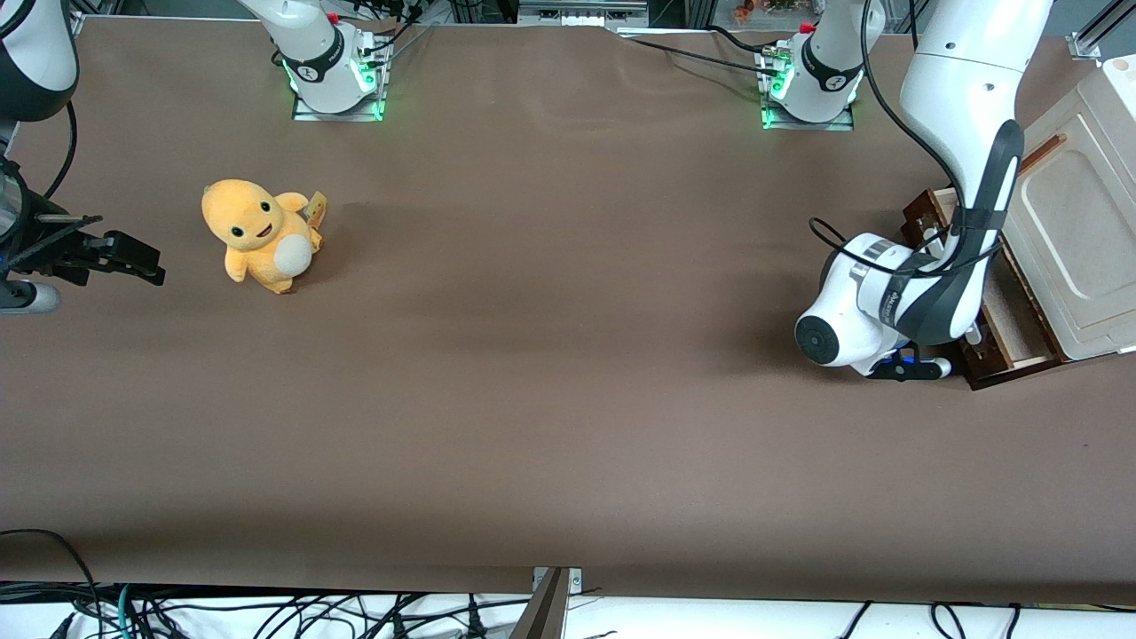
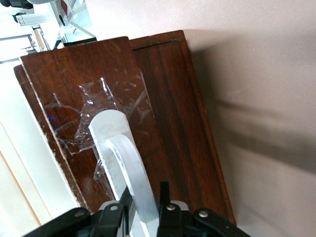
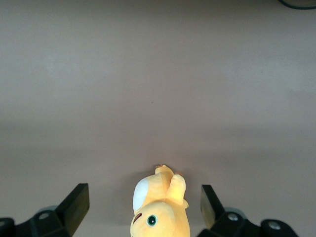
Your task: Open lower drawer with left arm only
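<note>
One claw (image 2: 144,205) grips the handle (image 2: 123,163) (wrist view only).

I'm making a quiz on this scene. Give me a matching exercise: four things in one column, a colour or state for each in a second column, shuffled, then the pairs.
1. drawer
2. handle
3. plush toy
4. gripper

a. yellow
b. white bar
c. shut on the handle
d. partly pulled out of the cabinet

Pairs: 1-d, 2-b, 3-a, 4-c

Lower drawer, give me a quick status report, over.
Gripper shut on white bar handle. Lower drawer pulled partly out of cream cabinet, lining showing. Nothing in its path; yellow plush toy sits toward the parked arm's end.
</note>
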